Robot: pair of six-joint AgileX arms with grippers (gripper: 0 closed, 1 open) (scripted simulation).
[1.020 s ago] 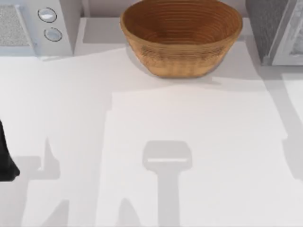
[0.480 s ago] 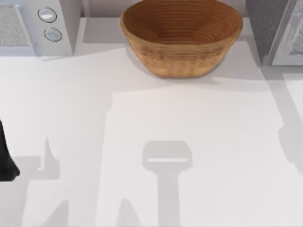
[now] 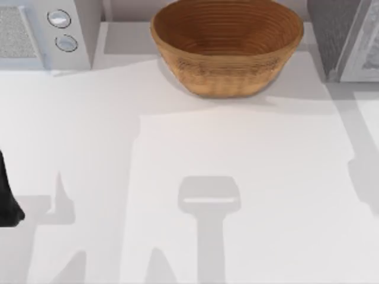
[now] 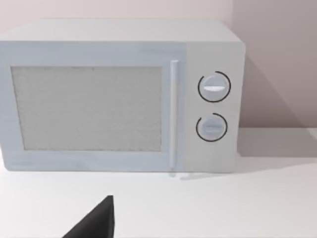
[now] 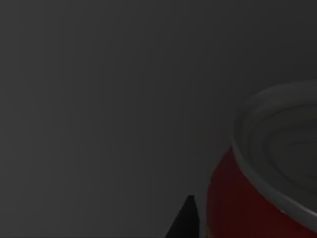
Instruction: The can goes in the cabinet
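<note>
Can (image 5: 257, 198) close against the right wrist camera: red side, silver rimmed top, dim grey surface all around it. Dark finger tip (image 5: 185, 220) just beside the red side; cannot tell whether touching, nor whether the right fingers are spread or closed.

Cabinet (image 3: 343, 35) at the table's far right corner in the top view: speckled grey panel, pale framed door angled outward. Woven basket (image 3: 227, 44) at the far middle of the white table (image 3: 237, 148), between the cabinet and the white microwave (image 3: 41, 29) at the far left corner, well apart from the microwave but close to the cabinet.

Left arm (image 3: 7, 195) parked at the left edge of the table, a dark shape low against the surface. Microwave front square-on in the left wrist view: mesh window, upright handle, two round knobs (image 4: 214, 87) one above the other. One dark tip of the left gripper (image 4: 96, 223) over the white table before it; finger state not to be told.
</note>
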